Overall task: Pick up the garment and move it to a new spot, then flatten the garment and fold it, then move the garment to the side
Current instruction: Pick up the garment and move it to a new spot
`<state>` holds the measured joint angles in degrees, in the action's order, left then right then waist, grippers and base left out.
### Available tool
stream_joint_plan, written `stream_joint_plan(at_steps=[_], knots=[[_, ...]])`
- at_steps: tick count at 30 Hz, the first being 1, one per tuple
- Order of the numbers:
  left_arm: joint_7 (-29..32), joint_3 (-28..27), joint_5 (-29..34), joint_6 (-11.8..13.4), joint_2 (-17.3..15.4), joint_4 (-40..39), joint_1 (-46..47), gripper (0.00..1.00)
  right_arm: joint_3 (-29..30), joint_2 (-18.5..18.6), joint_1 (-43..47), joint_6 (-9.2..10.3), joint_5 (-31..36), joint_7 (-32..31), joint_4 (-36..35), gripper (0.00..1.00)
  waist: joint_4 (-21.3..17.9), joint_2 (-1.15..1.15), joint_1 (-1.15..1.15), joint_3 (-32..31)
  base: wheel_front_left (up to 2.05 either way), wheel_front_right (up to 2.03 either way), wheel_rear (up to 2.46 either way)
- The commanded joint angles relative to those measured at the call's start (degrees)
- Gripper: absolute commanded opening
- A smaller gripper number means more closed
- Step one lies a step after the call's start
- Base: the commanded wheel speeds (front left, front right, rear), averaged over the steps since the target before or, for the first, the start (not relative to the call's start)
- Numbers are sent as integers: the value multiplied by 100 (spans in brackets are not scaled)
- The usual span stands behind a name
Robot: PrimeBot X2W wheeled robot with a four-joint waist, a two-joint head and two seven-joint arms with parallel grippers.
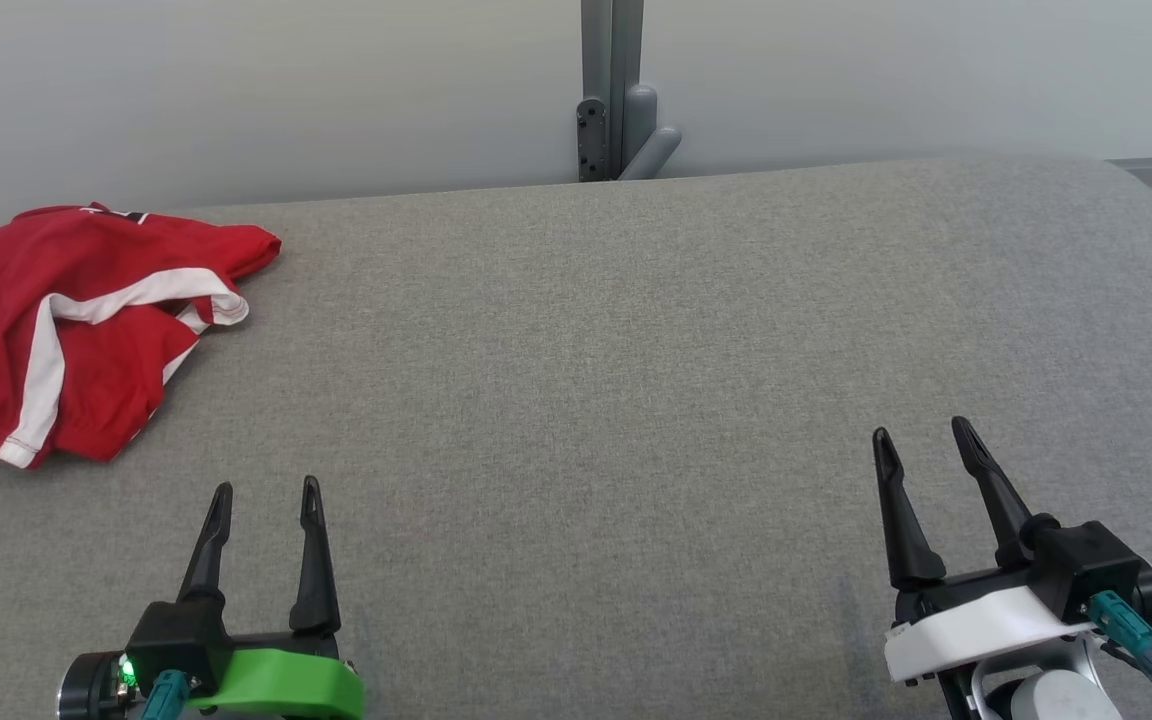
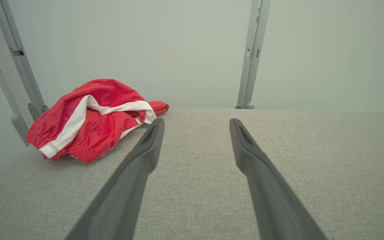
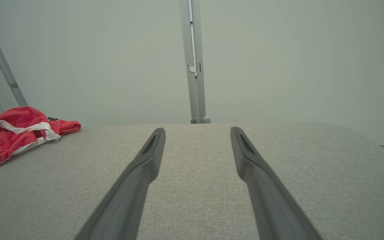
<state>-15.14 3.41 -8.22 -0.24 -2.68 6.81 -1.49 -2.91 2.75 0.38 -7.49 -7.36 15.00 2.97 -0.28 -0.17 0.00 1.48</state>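
Observation:
The garment (image 1: 76, 325) is red with white stripes and lies crumpled in a heap at the far left of the grey fabric surface (image 1: 596, 380). In the left wrist view the garment (image 2: 92, 120) lies ahead and to the left; in the right wrist view the garment (image 3: 18, 131) is far off at the left. My left gripper (image 1: 266, 495) stands open at the lower left, short of the heap, with nothing between its fingers. At the lower right my right gripper (image 1: 926, 432) is open too, far from the cloth.
A pale wall runs along the back edge, with a grey metal post (image 1: 611, 90) at its middle. The surface's right end (image 1: 1151, 215) curves away, and floor shows beyond it.

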Motion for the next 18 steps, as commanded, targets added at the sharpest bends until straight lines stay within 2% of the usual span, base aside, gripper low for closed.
stream_joint_plan(at_steps=[1, 10, 18], knots=[[-5, -2, 12, -8, -38, 6, -45, 100, -6, 24, 50, -1, -17, 25, -28, 100, 1, 17, 0, 1, 0, 0, 0], [-6, 31, 21, 8, -38, 36, 42, 100, 59, 23, 65, -1, -2, 24, -49, 100, 176, 17, 0, 26, 0, 0, 0], [-5, 23, 56, 45, -37, 48, 57, 100, 82, 21, 110, 0, -20, 22, -52, 100, 1105, 17, 0, -20, 0, 0, 0]])
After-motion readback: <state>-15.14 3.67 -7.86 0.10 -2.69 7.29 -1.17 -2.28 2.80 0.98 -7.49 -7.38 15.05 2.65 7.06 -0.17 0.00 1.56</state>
